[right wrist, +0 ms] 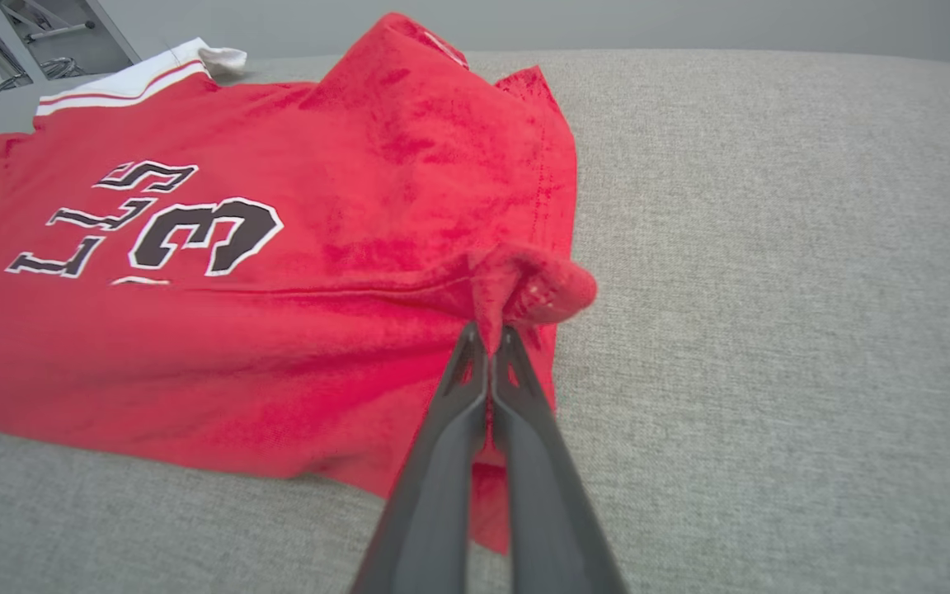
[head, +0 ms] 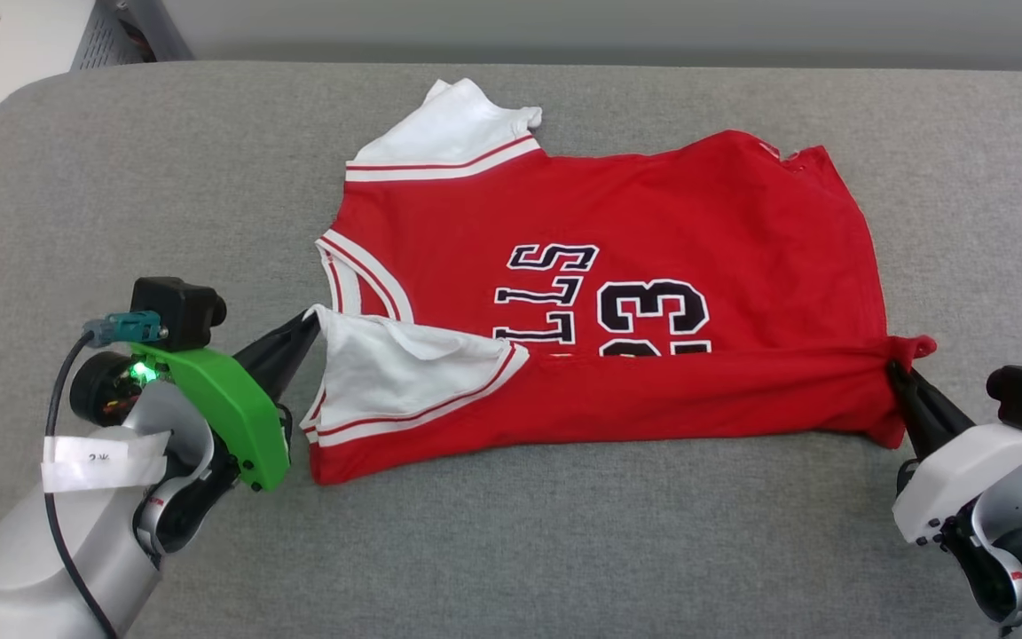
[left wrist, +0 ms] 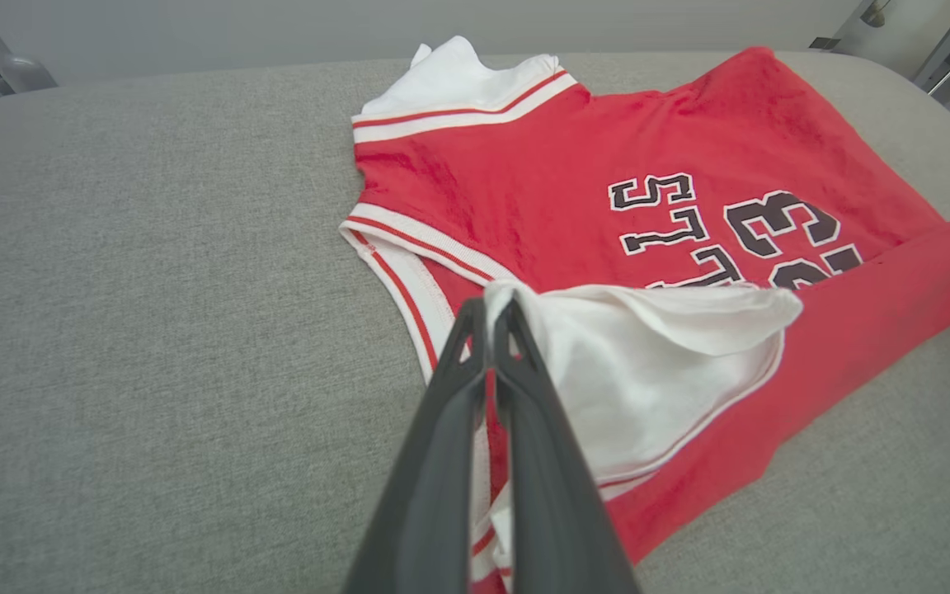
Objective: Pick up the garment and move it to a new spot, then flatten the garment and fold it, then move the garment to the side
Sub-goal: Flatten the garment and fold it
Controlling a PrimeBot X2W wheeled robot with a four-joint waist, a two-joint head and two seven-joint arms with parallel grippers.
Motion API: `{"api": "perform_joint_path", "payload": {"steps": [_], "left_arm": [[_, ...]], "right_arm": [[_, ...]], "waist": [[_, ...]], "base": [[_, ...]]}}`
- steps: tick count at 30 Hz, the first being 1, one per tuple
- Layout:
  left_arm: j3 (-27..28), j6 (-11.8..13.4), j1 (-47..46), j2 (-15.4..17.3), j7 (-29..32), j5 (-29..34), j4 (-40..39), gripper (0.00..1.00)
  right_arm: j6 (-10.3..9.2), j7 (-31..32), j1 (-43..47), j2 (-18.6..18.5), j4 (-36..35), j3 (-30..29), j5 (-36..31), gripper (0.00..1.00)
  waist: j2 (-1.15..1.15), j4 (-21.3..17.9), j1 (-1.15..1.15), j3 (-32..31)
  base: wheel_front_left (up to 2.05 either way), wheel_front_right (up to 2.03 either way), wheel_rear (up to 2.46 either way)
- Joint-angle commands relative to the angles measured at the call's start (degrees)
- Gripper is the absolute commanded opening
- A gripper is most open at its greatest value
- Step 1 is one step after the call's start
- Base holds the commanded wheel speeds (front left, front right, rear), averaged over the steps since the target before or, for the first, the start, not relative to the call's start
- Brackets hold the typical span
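Observation:
The garment [head: 617, 231], a red jersey with white sleeves, striped trim and black lettering with 23, lies spread on the grey table [head: 564, 532]. Its near long edge is folded up over the body, covering the lower part of the lettering. My left gripper [head: 311, 321] is shut on the white near sleeve [left wrist: 648, 363] at the collar end. My right gripper [head: 897, 368] is shut on the red hem corner [right wrist: 537, 285] at the far right, which bunches at my fingertips. The far sleeve [head: 458, 124] lies flat at the back.
The grey fabric surface has a rounded corner at the back left [head: 23, 98]. Beyond it stand a pale floor and metal furniture legs [right wrist: 5, 33]. Bare table stretches in front of the garment and to both sides.

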Motion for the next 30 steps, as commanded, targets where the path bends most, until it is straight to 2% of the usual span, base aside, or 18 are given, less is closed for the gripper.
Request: {"api": "perform_joint_path", "payload": {"steps": [1, 10, 11, 12, 13, 14, 21, 27, 30], "left_arm": [[-0.4, -0.3, -2.0, -0.4, 0.1, 1.1, 1.7, 0.0], [-3.3, -0.4, -6.8, -2.7, 0.9, 0.5, 10.5, 0.0], [-3.7, -0.4, -7.1, -3.2, 1.8, -0.3, 11.7, 0.16], [-3.8, -0.4, -7.3, -3.6, 2.6, -1.0, 12.7, 0.85], [-3.9, -0.4, -7.6, -4.1, 3.3, -1.8, 13.8, 1.0], [-3.9, -0.4, -8.0, -4.5, 3.3, -2.1, 14.6, 1.0], [-2.7, 0.1, -8.7, -7.7, -3.7, -2.0, 19.6, 1.0], [-1.5, 1.1, -5.4, -8.2, -6.7, -3.4, 17.4, 1.0], [-0.8, 2.8, -2.9, -7.9, -6.9, -4.5, 14.7, 1.0]], "right_arm": [[-0.1, -0.2, -1.4, 0.4, 1.1, 0.5, -0.1, 0.0], [-0.1, -0.5, -5.8, 0.8, 6.0, 3.3, -0.7, 0.0], [-0.1, -0.2, -6.2, 0.8, 6.7, 3.6, -0.7, 0.0], [-0.1, 0.1, -6.5, 0.8, 7.2, 3.9, -0.6, 0.32], [-0.1, 0.2, -6.9, 0.7, 7.6, 4.2, -0.5, 0.62], [-0.1, 0.1, -7.2, 0.8, 8.0, 4.0, -0.3, 1.0], [-0.1, 1.0, -7.6, 0.3, 8.8, 4.5, -0.1, 1.0], [-0.1, 5.6, -4.5, -0.6, 5.2, 3.8, 0.0, 1.0], [-0.1, 8.7, -2.2, -0.8, 2.4, 2.4, -0.4, 1.0]], "waist": [[0.0, -0.7, 0.0, 0.9], [0.0, -1.6, 0.0, 2.2], [0.0, -1.6, 0.0, 2.3], [0.0, -1.5, 0.0, 2.4], [0.0, -1.5, 0.0, 2.5], [0.0, -1.5, 0.0, 2.5], [0.0, -0.6, 0.0, -0.7], [0.0, 0.4, 0.0, -4.5], [0.0, 0.8, 0.0, -6.0]], "base": [[0.0, 0.0, 0.0], [0.0, 0.0, 0.0], [0.0, 0.0, 0.0], [0.0, 0.0, 0.0], [0.0, 0.0, 0.0], [0.0, 0.0, 0.0], [0.0, 0.0, 0.0], [0.0, 0.0, 0.0], [0.0, 0.0, 0.0]]}}
